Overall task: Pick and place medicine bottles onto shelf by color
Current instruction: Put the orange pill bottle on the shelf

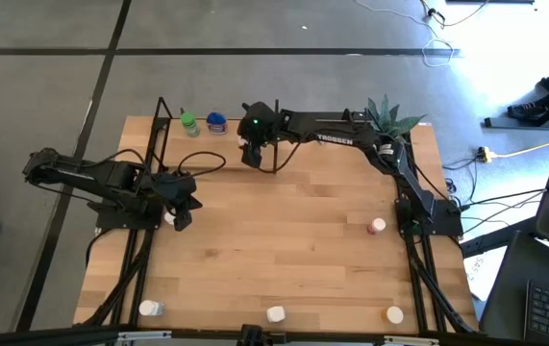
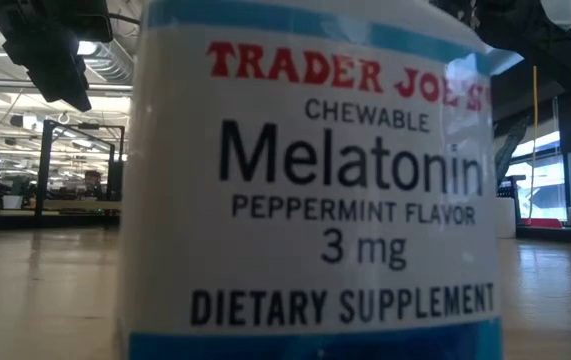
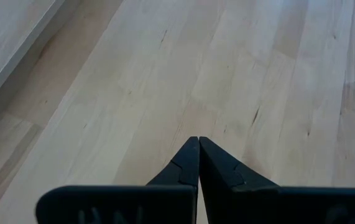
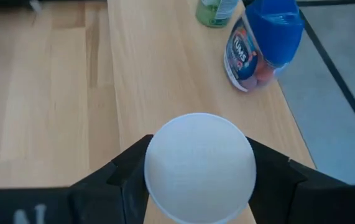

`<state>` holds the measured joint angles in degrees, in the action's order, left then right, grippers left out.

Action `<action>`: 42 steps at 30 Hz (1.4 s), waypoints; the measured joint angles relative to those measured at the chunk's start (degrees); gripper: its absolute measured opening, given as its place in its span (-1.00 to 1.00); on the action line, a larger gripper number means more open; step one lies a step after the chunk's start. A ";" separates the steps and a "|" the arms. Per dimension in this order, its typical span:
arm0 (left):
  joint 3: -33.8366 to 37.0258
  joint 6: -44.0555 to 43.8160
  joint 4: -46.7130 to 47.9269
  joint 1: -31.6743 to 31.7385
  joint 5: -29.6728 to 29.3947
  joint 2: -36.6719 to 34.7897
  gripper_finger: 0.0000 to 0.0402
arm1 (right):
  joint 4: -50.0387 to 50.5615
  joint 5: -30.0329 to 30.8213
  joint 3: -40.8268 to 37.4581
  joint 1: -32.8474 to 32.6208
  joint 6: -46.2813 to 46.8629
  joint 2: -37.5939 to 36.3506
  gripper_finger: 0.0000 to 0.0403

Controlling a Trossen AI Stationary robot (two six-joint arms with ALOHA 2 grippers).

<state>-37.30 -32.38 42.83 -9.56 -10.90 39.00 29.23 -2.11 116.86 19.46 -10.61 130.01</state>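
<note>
A: While the right gripper (image 4: 199, 171) pinches a white-capped bottle (image 4: 199, 167) over the shelf (image 4: 158, 68), what could go wrong?

B: Set down too near the blue bottle (image 4: 264, 43) or the green bottle (image 4: 216, 11) beyond it, it may knock one off the edge.

A: And the left gripper (image 3: 198, 163)?

B: Pressed together, empty, raised over the table (image 1: 284, 240).

A: What's left?

B: Bottles wait along the near edge, with the pink-capped one (image 1: 378, 226) farther in. A melatonin bottle (image 2: 315, 190) blocks the low view; a dim room lies behind.
</note>
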 joint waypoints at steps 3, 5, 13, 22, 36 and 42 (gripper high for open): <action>0.00 0.00 0.00 0.00 0.02 0.00 -1.00 | -0.40 -0.43 0.00 0.00 -1.79 0.48 0.04; 0.00 0.00 0.00 0.00 0.00 -0.02 -1.00 | -0.56 -0.73 0.02 0.00 -1.95 1.17 0.04; 0.00 0.00 0.02 -0.02 0.00 0.00 -1.00 | -0.06 -0.74 0.00 0.02 -1.96 2.49 0.04; 0.00 0.00 0.02 -0.02 0.01 -0.01 -1.00 | -0.06 -0.87 0.01 0.13 -3.22 2.49 0.04; 0.00 -0.01 0.01 -0.02 0.01 -0.01 -1.00 | 0.67 -3.58 0.00 0.13 -1.67 2.49 0.04; 0.00 0.00 0.02 -0.02 0.00 0.00 -1.00 | 1.07 -3.59 0.01 0.13 -0.58 2.49 0.04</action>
<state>-37.30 -32.38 42.85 -9.58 -10.90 39.00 30.30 -5.70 116.87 19.59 -11.18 132.51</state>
